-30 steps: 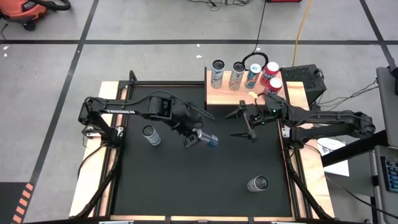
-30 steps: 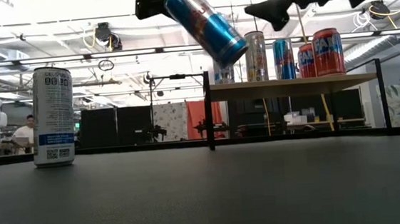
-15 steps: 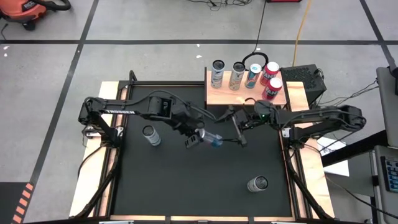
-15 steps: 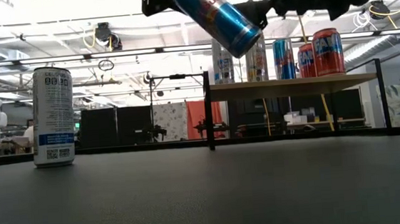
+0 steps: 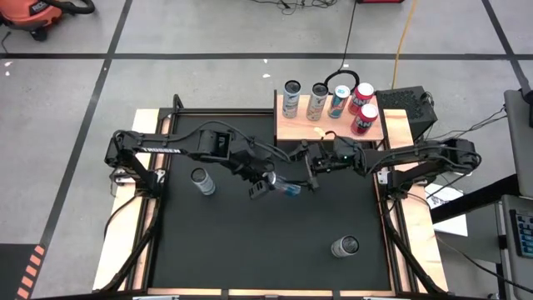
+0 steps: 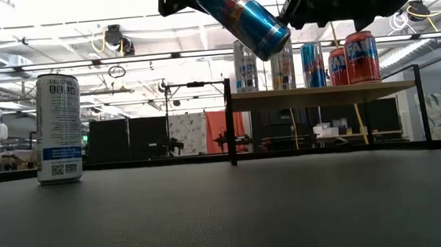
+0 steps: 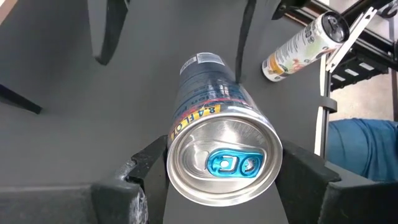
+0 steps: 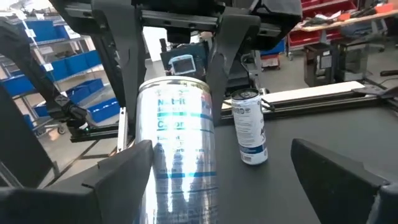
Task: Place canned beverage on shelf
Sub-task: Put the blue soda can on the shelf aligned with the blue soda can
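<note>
The right gripper point(image 5: 310, 169) has closed in, spread around the blue can point(image 5: 287, 186) the left gripper point(image 5: 265, 184) clamps

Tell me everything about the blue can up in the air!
The blue can is shiny metal, with a silver top and a blue pull tab. It hangs tilted high above the black mat, clear of the wooden shelf. The left gripper squeezes it near the top end, one finger on each side. The right gripper is open around its far end.
</note>
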Controlling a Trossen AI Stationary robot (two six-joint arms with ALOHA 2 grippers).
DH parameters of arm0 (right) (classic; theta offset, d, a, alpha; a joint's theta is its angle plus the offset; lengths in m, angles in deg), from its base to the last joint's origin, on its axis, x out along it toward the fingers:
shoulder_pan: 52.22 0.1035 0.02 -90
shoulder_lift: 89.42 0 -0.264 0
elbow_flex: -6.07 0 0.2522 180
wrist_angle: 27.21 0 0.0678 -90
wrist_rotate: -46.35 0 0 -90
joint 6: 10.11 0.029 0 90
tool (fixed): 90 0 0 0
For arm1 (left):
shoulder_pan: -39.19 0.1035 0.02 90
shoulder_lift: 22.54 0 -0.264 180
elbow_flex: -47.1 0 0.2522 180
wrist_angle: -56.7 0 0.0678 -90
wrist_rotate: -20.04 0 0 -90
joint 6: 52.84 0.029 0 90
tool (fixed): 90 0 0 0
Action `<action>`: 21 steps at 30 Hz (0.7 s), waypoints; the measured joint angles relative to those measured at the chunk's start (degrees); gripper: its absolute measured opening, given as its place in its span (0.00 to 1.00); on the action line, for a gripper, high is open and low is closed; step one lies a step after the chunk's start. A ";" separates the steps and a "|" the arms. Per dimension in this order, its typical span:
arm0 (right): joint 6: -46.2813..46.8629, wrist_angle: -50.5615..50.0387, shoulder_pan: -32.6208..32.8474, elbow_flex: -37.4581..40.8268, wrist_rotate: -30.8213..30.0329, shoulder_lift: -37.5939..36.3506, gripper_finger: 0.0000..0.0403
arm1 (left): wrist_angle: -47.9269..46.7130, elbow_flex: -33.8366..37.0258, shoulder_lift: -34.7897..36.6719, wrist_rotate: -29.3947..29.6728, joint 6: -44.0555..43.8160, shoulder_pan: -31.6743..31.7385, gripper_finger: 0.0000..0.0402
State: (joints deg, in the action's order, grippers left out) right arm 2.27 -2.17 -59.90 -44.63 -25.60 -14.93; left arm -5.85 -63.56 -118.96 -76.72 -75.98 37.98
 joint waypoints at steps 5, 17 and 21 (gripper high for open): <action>-0.18 -1.46 1.28 -2.39 0.03 1.83 0.90 | -0.90 0.02 0.00 0.00 0.02 -0.02 0.56; -4.08 -10.36 4.80 -9.84 -0.13 6.24 0.90 | -1.71 0.02 0.00 0.29 0.00 0.00 0.56; -5.11 -10.34 5.30 -10.72 -0.02 6.20 0.90 | -3.27 0.02 0.00 0.29 -0.05 -0.01 0.56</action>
State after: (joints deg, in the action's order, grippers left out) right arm -2.85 -12.50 -54.59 -55.35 -25.62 -8.73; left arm -9.13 -63.54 -118.96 -76.44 -76.02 37.97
